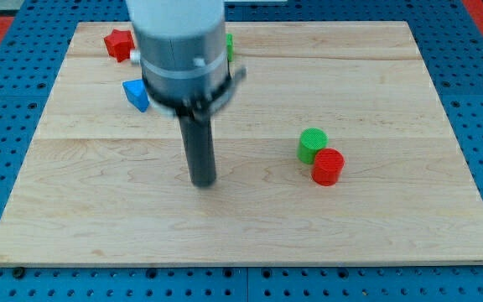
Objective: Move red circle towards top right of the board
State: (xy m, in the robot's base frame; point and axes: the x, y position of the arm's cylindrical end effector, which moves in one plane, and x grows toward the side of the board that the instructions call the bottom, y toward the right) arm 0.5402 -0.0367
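My tip (204,182), a bare rod with no jaws, is well left of the red circle (328,166), which seemingly touches the green circle (313,145); pushing up-right risks dragging green along.

The arm enters from the view's 12 o'clock edge as a wide grey cylinder with a darker collar beneath. A straight dark rod hangs upright from it, the tip (203,182) at the rod's 6 o'clock end.

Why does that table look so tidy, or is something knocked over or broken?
Nothing stands out. The red circle sits upright, touching the green circle; the red star and blue block look intact. My tip is moving at or just above the board, well left of both circles.
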